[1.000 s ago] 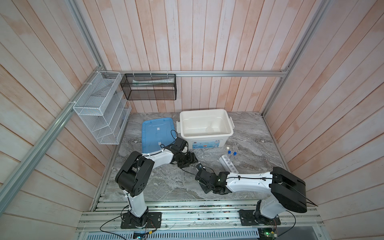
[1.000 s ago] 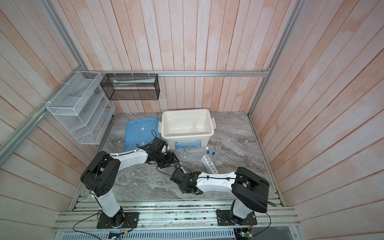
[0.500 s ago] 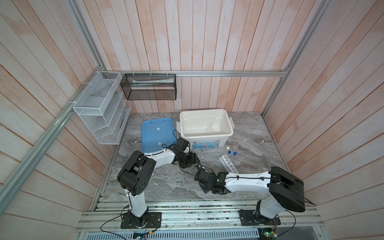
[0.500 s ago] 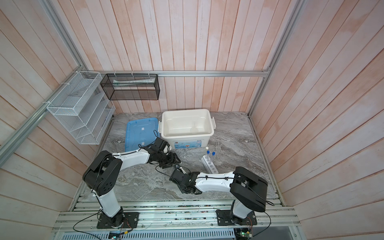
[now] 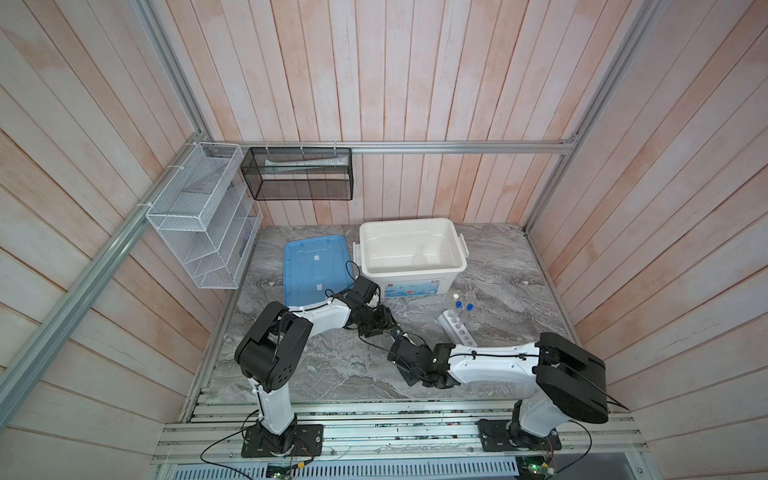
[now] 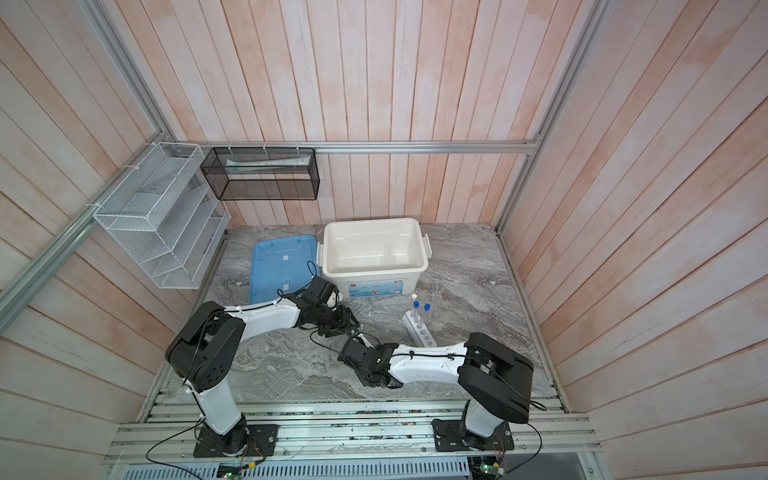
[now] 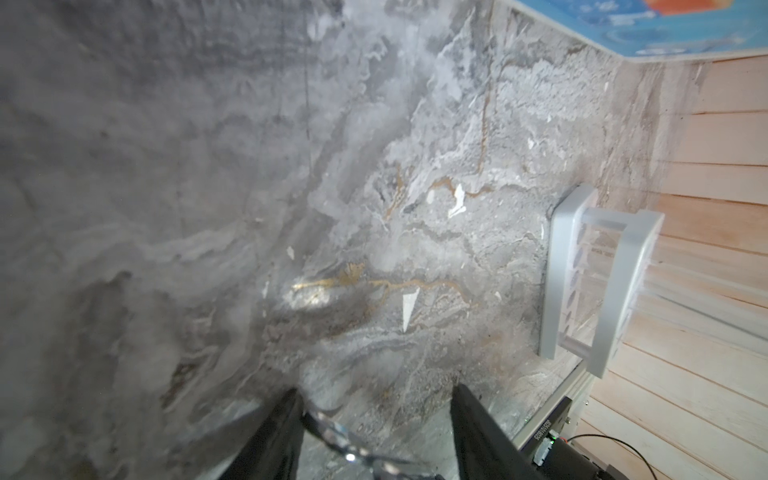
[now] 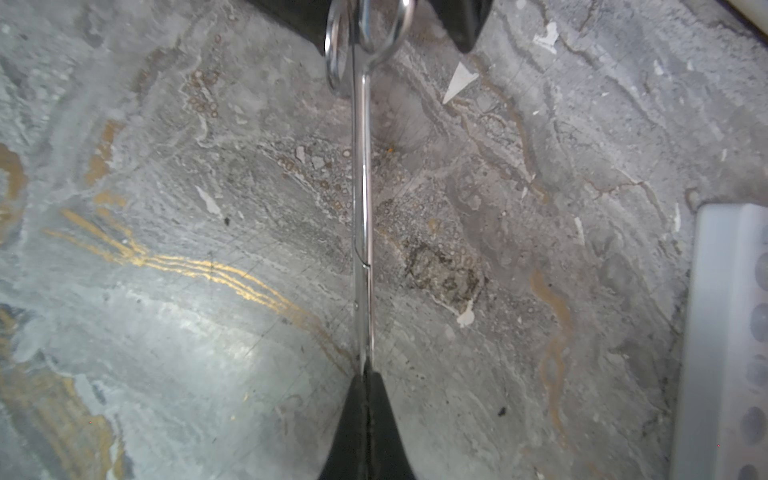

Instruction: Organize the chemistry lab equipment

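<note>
- Right wrist view: the right gripper (image 8: 365,376) has its jaws pressed together on the blade end of one pair of small steel scissors (image 8: 362,208), blades closed. The scissors reach straight out from the jaws above the grey marble tabletop (image 8: 166,332). At the far end, the left gripper (image 8: 392,39) has its jaws spread either side of the two finger loops. One jaw is at the loop and the other stands just clear. An edge of the white six-hole plastic rack (image 8: 723,332) lies off to one side of the right jaws.
- Left wrist view: the two black fingers (image 7: 274,436) stand apart, with the loops of the scissors (image 7: 332,436) between them, nearest one finger. The rack (image 7: 561,270) sits well beyond the jaws.
- Both top views: the left gripper (image 5: 380,326) and the right gripper (image 6: 358,337) meet nose to nose, too small here to read the jaws. One rack (image 5: 457,332) holds three thin clear tubes upright: two blue-capped (image 5: 470,307) and one white-capped (image 5: 456,296). Beyond the left jaws are one white plastic bin (image 5: 411,224) and one flat blue lid (image 5: 316,266).
- Handling, as I judge it: the scissors are light, stiff and slick, with a pointed tip. Held only at the thin blades they could pivot. The loops, or the shank just behind them, look like the surest place to take hold.
</note>
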`<act>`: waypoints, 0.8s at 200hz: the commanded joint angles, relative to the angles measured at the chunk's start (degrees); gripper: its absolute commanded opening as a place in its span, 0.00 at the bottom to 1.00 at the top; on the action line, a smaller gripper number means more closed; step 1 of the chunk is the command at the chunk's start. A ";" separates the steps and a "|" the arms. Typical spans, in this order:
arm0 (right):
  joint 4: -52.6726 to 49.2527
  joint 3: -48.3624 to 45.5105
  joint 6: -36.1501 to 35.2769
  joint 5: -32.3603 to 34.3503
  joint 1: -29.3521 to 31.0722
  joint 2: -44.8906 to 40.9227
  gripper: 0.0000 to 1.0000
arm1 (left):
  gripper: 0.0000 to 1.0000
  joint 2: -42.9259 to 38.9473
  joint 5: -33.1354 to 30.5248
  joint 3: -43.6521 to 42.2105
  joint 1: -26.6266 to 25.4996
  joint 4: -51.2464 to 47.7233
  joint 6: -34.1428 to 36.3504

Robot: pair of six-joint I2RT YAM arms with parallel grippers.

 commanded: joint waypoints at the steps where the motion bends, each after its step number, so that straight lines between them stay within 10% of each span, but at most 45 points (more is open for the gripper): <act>1: -1.23 0.60 -0.31 -0.10 0.26 1.55 0.00 | 0.57 1.62 -0.96 -2.40 -0.97 -2.57 -0.17; 160: 0.28 2.18 -2.41 -0.06 0.08 2.59 0.00 | 0.50 2.26 0.26 -1.93 -1.02 -0.91 -0.52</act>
